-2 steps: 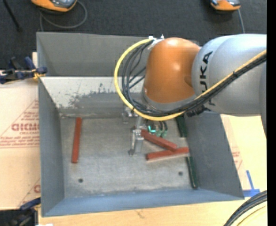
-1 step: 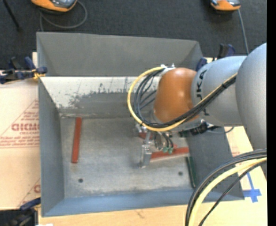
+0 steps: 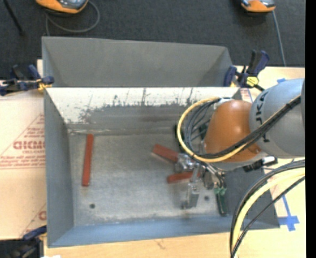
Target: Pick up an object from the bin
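Note:
My gripper point(image 3: 190, 193) hangs low over the bin's floor at the right, near the front wall. Just to its left and a little behind it lies a short red-brown block point(image 3: 177, 178), partly covered by the gripper's body. A second red-brown block point(image 3: 164, 153) lies tilted slightly farther back. To the gripper's right, by the bin's right wall, a narrow dark green piece point(image 3: 220, 200) lies on the floor.
A long orange-red stick point(image 3: 86, 159) lies lengthwise near the bin's left wall, far from the gripper. The arm with its orange cover and looped cables overhangs the bin's right side.

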You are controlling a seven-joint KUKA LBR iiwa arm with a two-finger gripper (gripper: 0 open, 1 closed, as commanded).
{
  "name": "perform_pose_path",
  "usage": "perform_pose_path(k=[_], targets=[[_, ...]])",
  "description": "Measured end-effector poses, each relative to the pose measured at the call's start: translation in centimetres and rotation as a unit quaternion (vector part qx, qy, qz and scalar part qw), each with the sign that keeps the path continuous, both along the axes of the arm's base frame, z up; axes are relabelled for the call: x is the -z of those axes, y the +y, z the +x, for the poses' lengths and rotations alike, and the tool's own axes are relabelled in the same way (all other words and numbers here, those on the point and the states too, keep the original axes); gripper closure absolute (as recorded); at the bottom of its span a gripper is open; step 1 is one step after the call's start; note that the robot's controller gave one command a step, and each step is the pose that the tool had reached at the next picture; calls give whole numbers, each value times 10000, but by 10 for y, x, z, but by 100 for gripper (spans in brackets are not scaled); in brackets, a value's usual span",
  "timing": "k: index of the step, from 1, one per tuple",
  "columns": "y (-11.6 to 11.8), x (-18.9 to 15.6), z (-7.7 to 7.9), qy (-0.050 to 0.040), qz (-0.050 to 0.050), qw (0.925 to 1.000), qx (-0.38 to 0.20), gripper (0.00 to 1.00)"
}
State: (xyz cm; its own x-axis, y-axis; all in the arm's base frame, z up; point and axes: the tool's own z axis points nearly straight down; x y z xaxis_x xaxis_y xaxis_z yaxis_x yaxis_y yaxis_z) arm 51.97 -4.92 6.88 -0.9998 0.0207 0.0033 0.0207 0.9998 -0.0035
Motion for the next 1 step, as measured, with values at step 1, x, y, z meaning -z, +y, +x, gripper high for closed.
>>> perform_pose_path(k=[1], targets=[[5,-2,3,-35,15,10000,-16,100]])
